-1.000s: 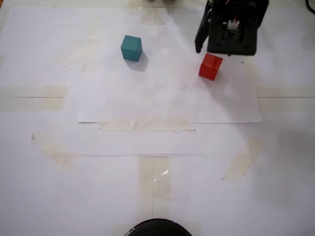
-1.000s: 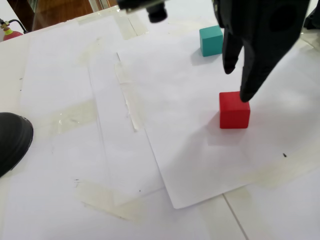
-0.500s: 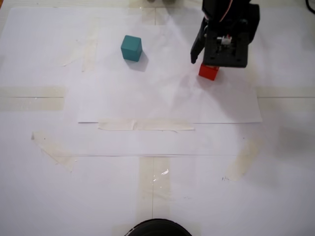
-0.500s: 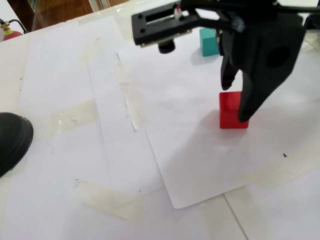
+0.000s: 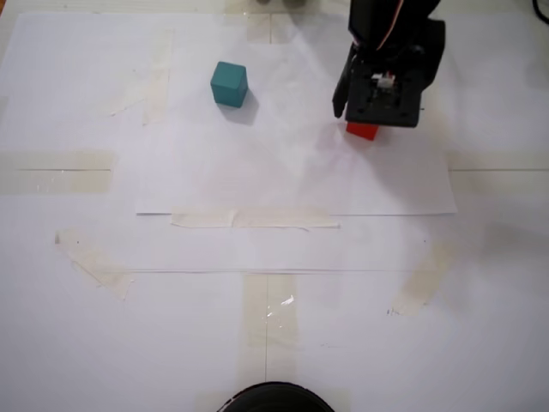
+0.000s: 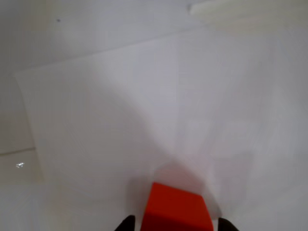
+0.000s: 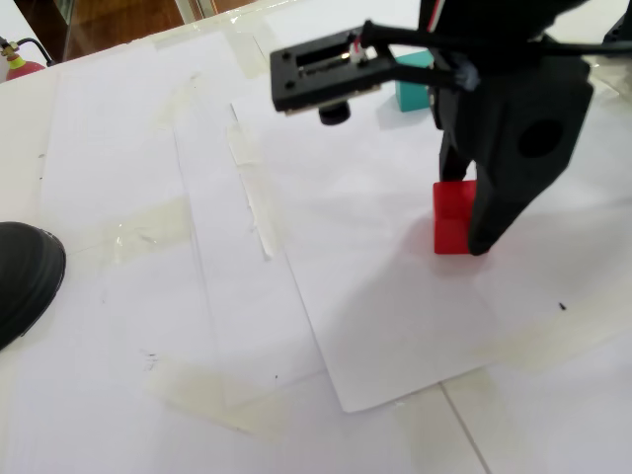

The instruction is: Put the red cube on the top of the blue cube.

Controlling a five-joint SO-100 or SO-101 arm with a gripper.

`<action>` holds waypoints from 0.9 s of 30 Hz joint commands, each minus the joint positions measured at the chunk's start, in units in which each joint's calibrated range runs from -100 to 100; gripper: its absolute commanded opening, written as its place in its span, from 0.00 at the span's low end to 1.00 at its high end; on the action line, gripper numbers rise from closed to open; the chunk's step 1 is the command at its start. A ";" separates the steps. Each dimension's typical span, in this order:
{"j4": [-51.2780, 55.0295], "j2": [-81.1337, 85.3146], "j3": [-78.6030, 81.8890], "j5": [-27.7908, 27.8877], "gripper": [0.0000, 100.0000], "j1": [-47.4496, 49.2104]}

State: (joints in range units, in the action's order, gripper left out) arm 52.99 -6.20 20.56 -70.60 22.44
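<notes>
A black robot arm's two-finger hand (image 7: 462,237) stands low over a small bright red matte cube (image 7: 452,215) on the white paper-covered worktop (image 5: 274,326), its dark fingers straddling the block. In the wrist view the red cube (image 6: 176,210) fills the bottom edge between two black fingertips (image 6: 126,223), one on each side, with a slim gap of paper visible at the left tip; whether the fingers are actually pressing the block cannot be told. The cube appears to rest on the paper, a faint shadow spreading beside it in a fixed view.

Seen from the other fixed view, only a sliver of the red cube (image 5: 362,130) shows below the arm's black wrist housing (image 5: 388,86). The small teal, blue-green matte cube (image 5: 229,83) sits well apart to the left in that view, alone on the paper, upright with one corner turned toward the camera. In the side-on fixed view the teal cube (image 7: 413,91) peeks out behind the arm.

Strips of translucent tape (image 5: 254,220) hold the overlapping paper sheets flat. A rounded black object (image 7: 25,278) intrudes at the left edge of a fixed view.
</notes>
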 commanded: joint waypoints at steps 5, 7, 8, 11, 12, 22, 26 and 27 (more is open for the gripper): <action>-3.29 -0.06 0.91 -1.17 0.24 0.27; -3.78 -0.23 0.91 -1.17 0.24 0.27; -4.03 -0.32 0.91 -1.17 0.24 0.34; -4.11 -0.49 1.00 -1.17 0.23 0.34; -4.27 -0.49 1.09 -1.17 0.22 0.34; -3.29 -0.41 1.55 -0.68 0.13 0.19; -1.34 0.45 1.55 -0.54 0.11 0.34; -0.69 0.80 1.55 -0.54 0.11 0.34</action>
State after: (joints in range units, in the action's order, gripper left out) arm 50.39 -6.81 22.01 -70.89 22.00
